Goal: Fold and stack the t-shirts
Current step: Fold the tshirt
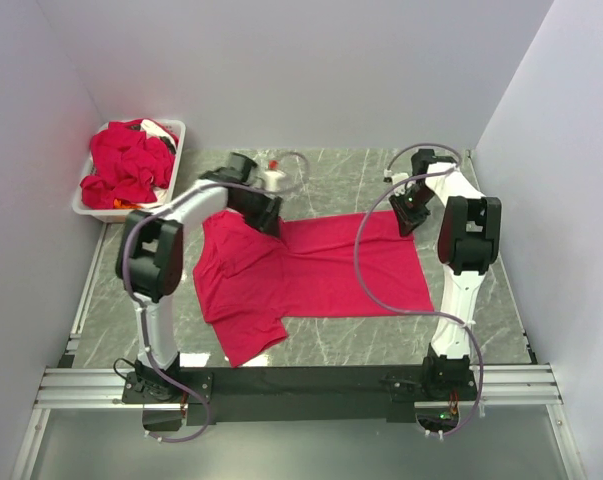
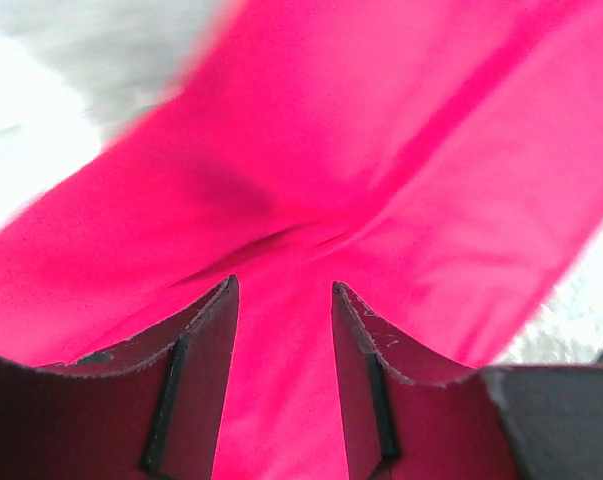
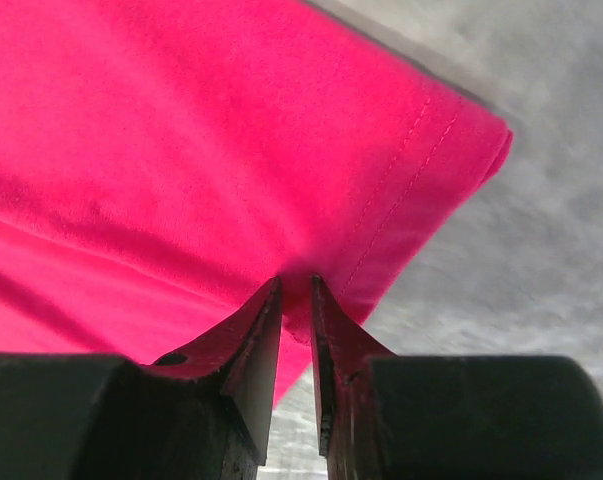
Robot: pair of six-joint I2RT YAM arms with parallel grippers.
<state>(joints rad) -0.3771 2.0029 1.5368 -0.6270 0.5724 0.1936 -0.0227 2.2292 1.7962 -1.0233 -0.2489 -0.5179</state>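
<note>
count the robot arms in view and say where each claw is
2. The left claw is at the spread t-shirt's far left edge; the right claw is at its far right corner.

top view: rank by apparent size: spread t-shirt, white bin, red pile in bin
1. spread t-shirt, clearly largest
2. white bin
3. red pile, which nearly fills the bin, so those two are close.

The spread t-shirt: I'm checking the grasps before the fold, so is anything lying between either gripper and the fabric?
Nothing visible. The right gripper is slightly open on the spread t-shirt near its hemmed corner, and the left gripper has red fabric directly between its parted fingers. Only the marble table surrounds the shirt.
</note>
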